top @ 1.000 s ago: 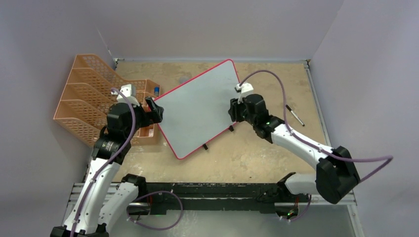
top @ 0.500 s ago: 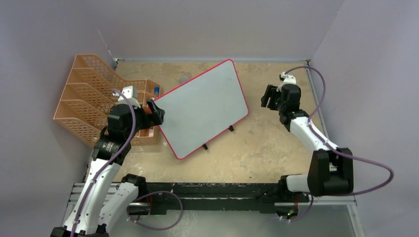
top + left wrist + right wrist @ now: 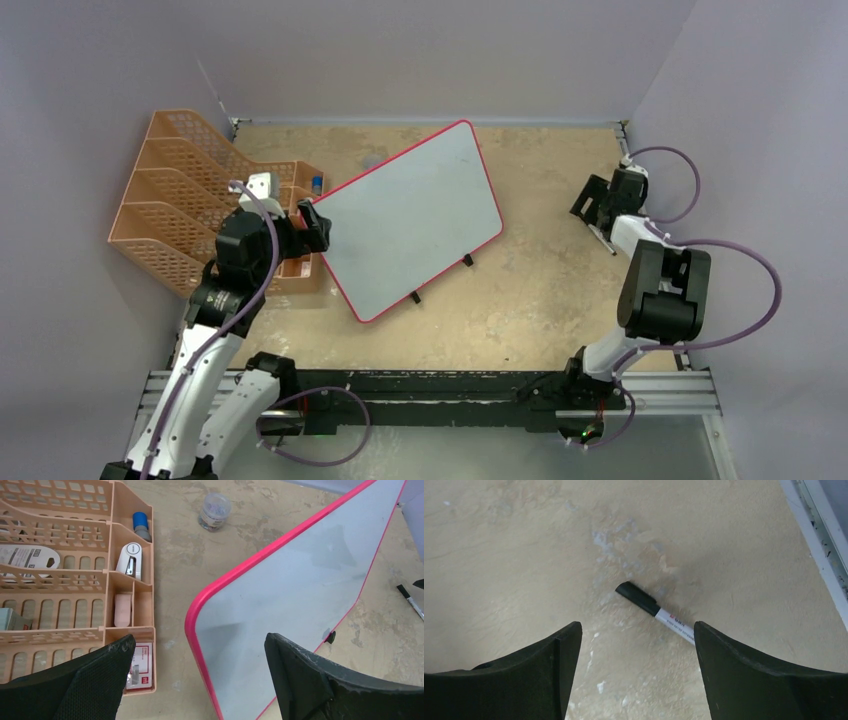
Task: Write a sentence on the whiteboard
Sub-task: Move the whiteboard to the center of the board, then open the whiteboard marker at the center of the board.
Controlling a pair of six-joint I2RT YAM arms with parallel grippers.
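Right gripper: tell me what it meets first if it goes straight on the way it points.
Probably the black-capped marker lying on the table, straight ahead of the open right gripper; depth is unclear.

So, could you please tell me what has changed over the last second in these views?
The right end effector swung rightward, away from the right edge of the whiteboard, and now hovers, jaws open, over the black marker lying on the table, holding nothing. The whiteboard, with no writing visible, and the left end effector, open at its left corner, stayed put.
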